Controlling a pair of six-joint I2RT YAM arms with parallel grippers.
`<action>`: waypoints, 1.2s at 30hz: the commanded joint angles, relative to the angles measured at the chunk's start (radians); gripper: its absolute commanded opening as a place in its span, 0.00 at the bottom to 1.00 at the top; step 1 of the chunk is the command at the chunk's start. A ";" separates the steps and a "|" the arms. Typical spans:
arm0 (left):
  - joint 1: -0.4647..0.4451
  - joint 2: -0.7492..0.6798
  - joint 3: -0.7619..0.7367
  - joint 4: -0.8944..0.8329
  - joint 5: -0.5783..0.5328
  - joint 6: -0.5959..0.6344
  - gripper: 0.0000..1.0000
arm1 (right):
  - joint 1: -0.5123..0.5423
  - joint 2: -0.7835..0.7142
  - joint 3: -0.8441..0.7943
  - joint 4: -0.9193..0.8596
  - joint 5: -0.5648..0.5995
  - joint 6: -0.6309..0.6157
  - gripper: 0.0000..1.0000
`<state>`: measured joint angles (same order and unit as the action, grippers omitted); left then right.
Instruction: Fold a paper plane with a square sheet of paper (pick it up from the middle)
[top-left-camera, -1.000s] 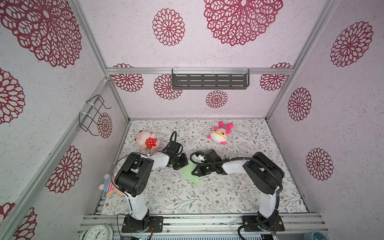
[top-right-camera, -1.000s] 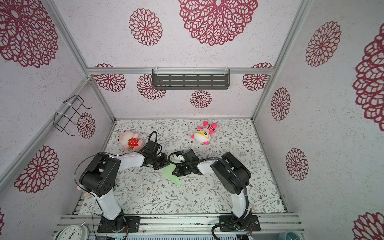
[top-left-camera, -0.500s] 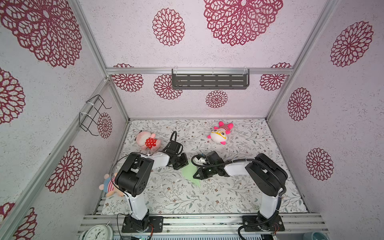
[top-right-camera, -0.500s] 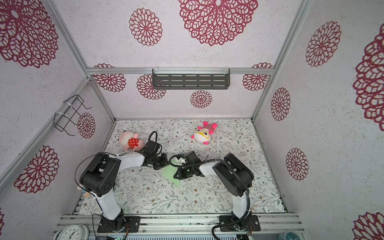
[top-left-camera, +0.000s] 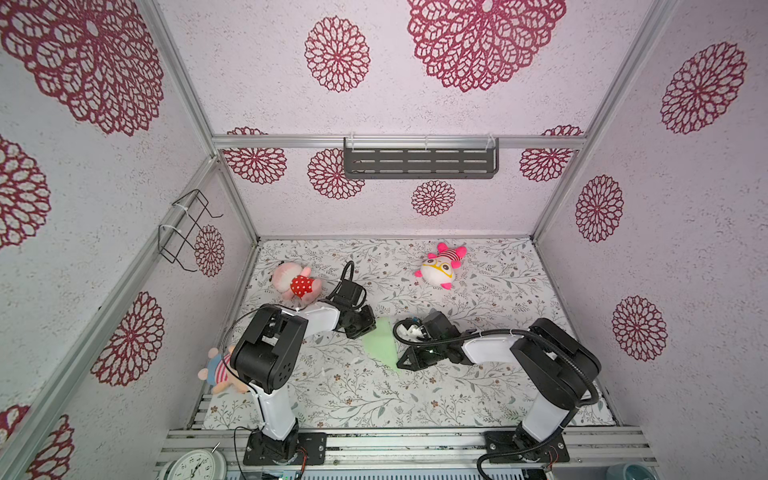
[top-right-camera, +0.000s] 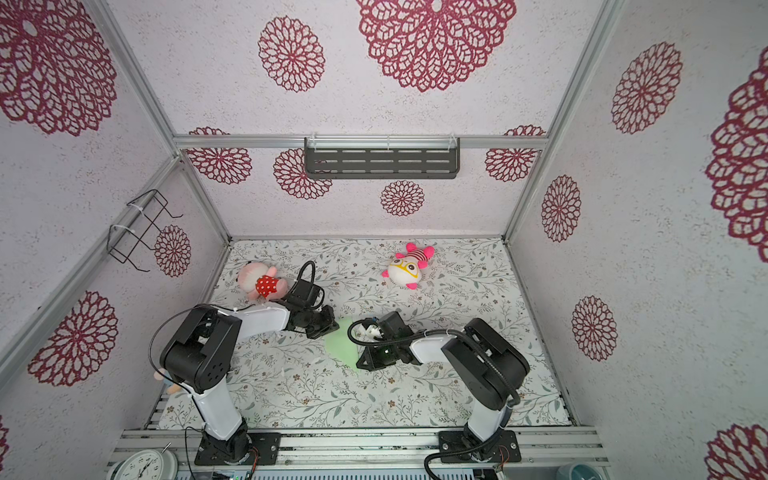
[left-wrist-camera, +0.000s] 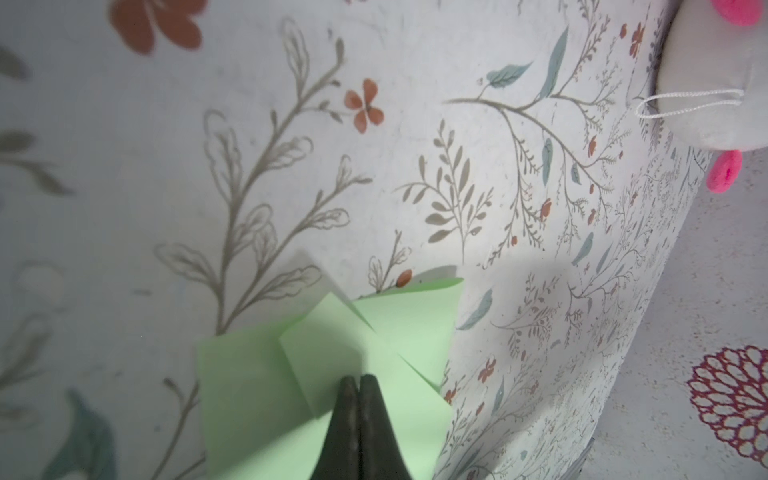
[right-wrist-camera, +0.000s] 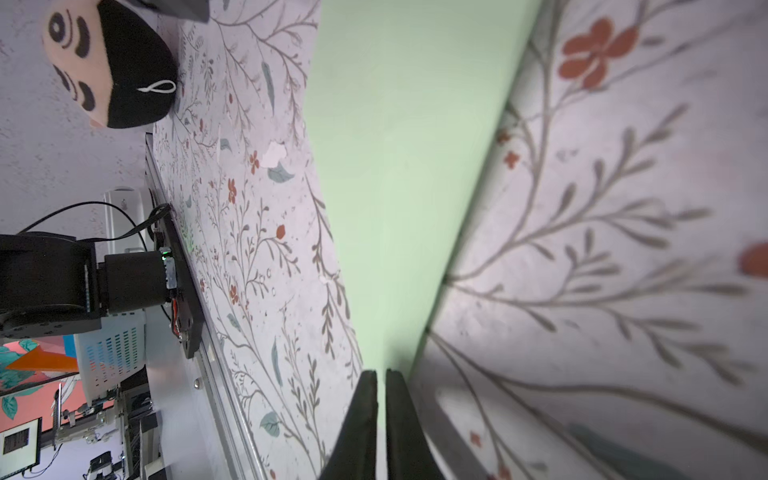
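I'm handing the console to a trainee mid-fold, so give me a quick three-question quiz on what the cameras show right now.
1. True or false: the left gripper has its fingers shut, with the tips on the green paper.
2. The dark slotted shelf hangs on: A the back wall; B the left wall; C the right wall.
3. Fill in: in both top views the green paper lies ___ the left gripper and the right gripper, on the floral mat.
Key: 1 true; 2 A; 3 between.
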<state>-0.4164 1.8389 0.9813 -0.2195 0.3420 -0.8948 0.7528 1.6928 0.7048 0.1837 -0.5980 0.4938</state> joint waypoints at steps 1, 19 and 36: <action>-0.001 -0.065 0.049 -0.019 -0.005 -0.011 0.11 | -0.003 -0.122 -0.014 0.110 0.106 0.006 0.18; 0.041 -0.365 -0.287 0.286 0.037 -0.091 0.69 | -0.066 0.014 0.094 0.280 0.106 0.068 0.38; 0.004 -0.127 -0.282 0.448 0.211 -0.145 0.56 | -0.075 0.150 0.165 0.171 0.150 0.063 0.23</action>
<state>-0.4065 1.6890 0.6838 0.1650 0.5102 -1.0264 0.6834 1.8332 0.8429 0.3756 -0.4496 0.5526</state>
